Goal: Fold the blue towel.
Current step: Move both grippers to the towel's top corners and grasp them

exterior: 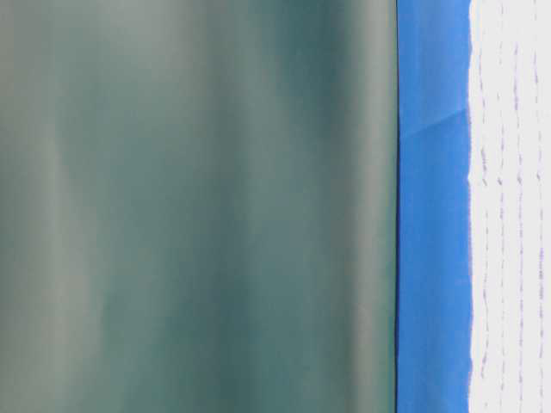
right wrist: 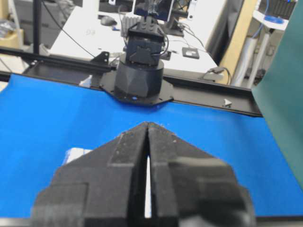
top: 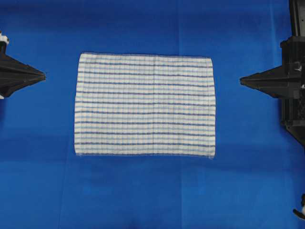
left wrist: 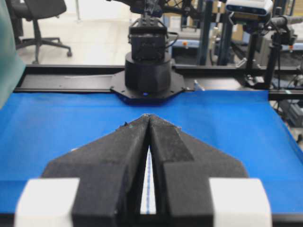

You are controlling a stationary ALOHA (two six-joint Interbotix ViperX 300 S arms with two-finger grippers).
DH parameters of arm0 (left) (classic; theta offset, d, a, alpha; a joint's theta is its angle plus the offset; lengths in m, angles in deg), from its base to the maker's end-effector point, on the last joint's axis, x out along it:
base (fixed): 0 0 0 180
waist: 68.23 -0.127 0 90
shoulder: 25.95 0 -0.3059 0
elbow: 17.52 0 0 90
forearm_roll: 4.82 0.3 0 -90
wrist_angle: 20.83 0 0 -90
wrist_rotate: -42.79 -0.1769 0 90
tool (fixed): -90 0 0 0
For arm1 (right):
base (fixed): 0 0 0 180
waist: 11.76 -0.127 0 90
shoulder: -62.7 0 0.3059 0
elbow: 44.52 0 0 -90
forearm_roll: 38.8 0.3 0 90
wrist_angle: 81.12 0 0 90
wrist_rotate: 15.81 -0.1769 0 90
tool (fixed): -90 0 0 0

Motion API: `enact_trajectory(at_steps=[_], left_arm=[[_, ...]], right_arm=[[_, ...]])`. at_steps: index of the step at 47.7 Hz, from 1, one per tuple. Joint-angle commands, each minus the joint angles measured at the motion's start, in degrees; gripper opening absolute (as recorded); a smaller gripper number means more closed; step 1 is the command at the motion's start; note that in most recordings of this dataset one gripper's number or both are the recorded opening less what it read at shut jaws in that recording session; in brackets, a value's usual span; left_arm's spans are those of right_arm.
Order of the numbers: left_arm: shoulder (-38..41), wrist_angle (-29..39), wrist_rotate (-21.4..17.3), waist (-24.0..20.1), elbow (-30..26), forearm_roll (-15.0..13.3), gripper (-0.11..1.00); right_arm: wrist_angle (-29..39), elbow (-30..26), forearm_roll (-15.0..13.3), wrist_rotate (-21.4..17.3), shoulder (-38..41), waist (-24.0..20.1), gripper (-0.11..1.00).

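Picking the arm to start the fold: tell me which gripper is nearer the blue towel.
Right, narrowly. The right gripper is shut, just off the blue towel's right edge; the left gripper, also shut, is slightly farther off the left edge. Neither touches it.

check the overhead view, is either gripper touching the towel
No, the towel lies flat with blue cloth between it and each gripper.

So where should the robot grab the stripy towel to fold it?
Probably by a corner or short edge. The blue towel lies flat and spread out, so the left gripper could pinch its left edge and the right gripper its right edge, each from its own side.
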Motion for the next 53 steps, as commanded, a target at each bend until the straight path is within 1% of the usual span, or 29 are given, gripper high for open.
enact_trajectory(at_steps=[1,8,12,23,25,28,29,31,33,38,40,41,43,48,53], left_arm=[[0.4,1.1,0.2,0.1,-1.1,-2.0,0.00],[0.6,1.8,0.4,-0.3,-1.2,-2.2,0.00],[1.1,2.0,0.4,-2.2,-1.0,-2.2,0.00],[5.8,4.0,0.5,-8.5,-0.6,-2.2,0.00],[7.0,4.0,0.6,-9.9,-0.5,-2.2,0.01],[9.6,4.0,0.7,-12.1,-0.4,-2.2,0.02],[10.4,4.0,0.7,-12.8,-0.4,-2.2,0.04],[11.9,4.0,0.7,-14.2,-0.4,-2.2,0.12],[13.5,4.0,0.7,-15.3,-0.4,-2.2,0.23],[18.3,3.2,0.7,-18.2,-0.2,-2.2,0.54],[20.1,2.5,0.7,-19.1,-0.1,-2.2,0.66],[21.1,2.1,0.7,-19.5,0.0,-2.2,0.71],[23.2,1.1,0.7,-20.4,0.1,-2.2,0.76],[28.8,-1.9,0.7,-22.4,0.0,-2.2,0.73],[34.5,-5.3,0.0,-24.5,-0.1,-2.2,0.72]], right_arm=[[0.0,-1.6,0.1,-0.1,0.7,0.7,0.00],[4.9,-2.7,0.4,-0.7,2.1,3.4,0.00],[6.6,-2.9,1.4,-1.1,3.3,5.6,0.00],[7.1,-2.3,3.6,-1.2,8.0,12.2,0.00],[7.1,-2.1,4.0,-1.2,9.1,13.4,0.02],[7.4,-2.1,4.7,-1.2,11.1,14.9,0.09],[7.4,-2.0,4.9,-1.2,11.8,15.2,0.13],[7.4,-2.0,5.4,-1.2,13.6,16.2,0.22],[7.3,-1.9,5.9,-1.2,15.1,16.9,0.33],[7.0,-1.7,7.1,-1.2,19.3,18.9,0.66],[7.0,-1.7,7.9,-1.2,21.1,19.9,0.76],[6.9,-1.6,8.4,-1.2,22.4,20.6,0.79],[6.4,-1.5,8.9,-1.2,24.3,21.3,0.79],[4.2,-1.4,9.1,-1.2,28.6,22.3,0.73],[1.3,-1.2,9.1,-1.2,33.1,23.2,0.73]])
